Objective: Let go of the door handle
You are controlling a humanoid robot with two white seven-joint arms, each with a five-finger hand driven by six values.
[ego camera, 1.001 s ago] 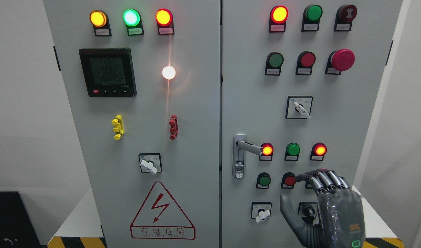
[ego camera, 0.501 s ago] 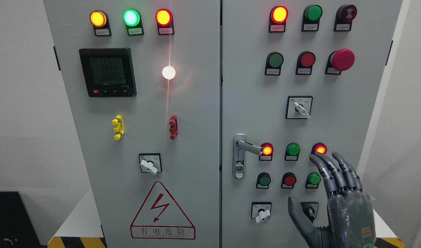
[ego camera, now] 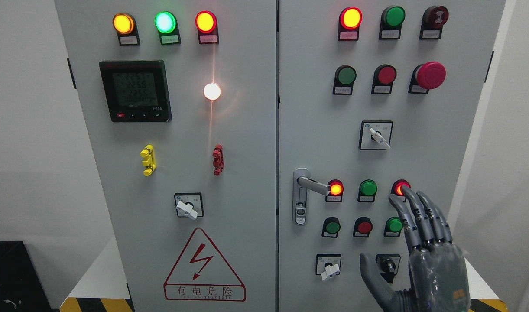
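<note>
- Left door [ego camera: 169, 208]: grey cabinet panel, shut. Carries three lit lamps along the top (amber, green, red), a digital meter [ego camera: 135, 91] below them, a white lamp [ego camera: 212, 91] glowing at mid-panel, a yellow clip [ego camera: 147, 160] and a red clip [ego camera: 218, 160], a rotary switch [ego camera: 188, 206] and a red high-voltage warning triangle [ego camera: 203, 266] at the bottom.
- Right door [ego camera: 316, 108]: grey panel, shut; its edge meets the left door along the centre seam.
- Door handle [ego camera: 307, 190]: silver lever on a tall backplate at the left edge of the right door, lever pointing right, its tip just beside a lit red lamp [ego camera: 335, 189]. Nothing touches it.
- Buttons to the right of the handle: green button [ego camera: 368, 188], a second lit red lamp partly hidden by fingertips, then a lower row of green, red and green.
- Emergency stop [ego camera: 431, 75]: red mushroom head, upper right.
- Right hand [ego camera: 424, 255]: lower right, fingers [ego camera: 413, 216] straight and spread, thumb out to the side, holding nothing; well apart from the handle.
- Left hand: not in view.
- Step, as judged: release looks complete, hand clear of the lever.
- Next move, as judged: draw the arm back from the panel without brushing the nearby buttons or the lower selector switch [ego camera: 387, 264].
</note>
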